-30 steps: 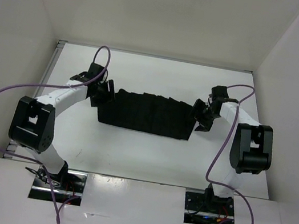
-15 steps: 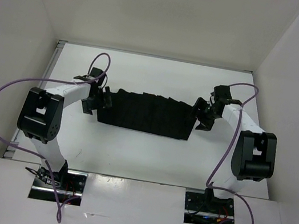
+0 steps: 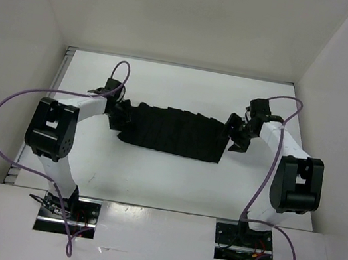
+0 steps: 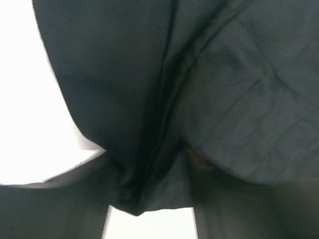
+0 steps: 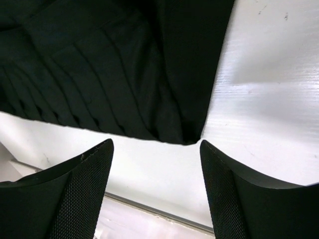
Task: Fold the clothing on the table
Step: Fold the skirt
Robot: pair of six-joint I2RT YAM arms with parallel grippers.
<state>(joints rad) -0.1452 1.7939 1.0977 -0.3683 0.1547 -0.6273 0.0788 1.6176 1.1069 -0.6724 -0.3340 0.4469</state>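
The clothing (image 3: 172, 132) lay banded across the table (image 3: 165, 179), my right gripper (image 3: 234, 138) gaping at one end, my left gripper (image 3: 122, 119) on the other corner, clamped or not I couldn't tell; next, I judged, both must pinch corners.

- No text, label, brand, number or sign can be read in any of the three views.
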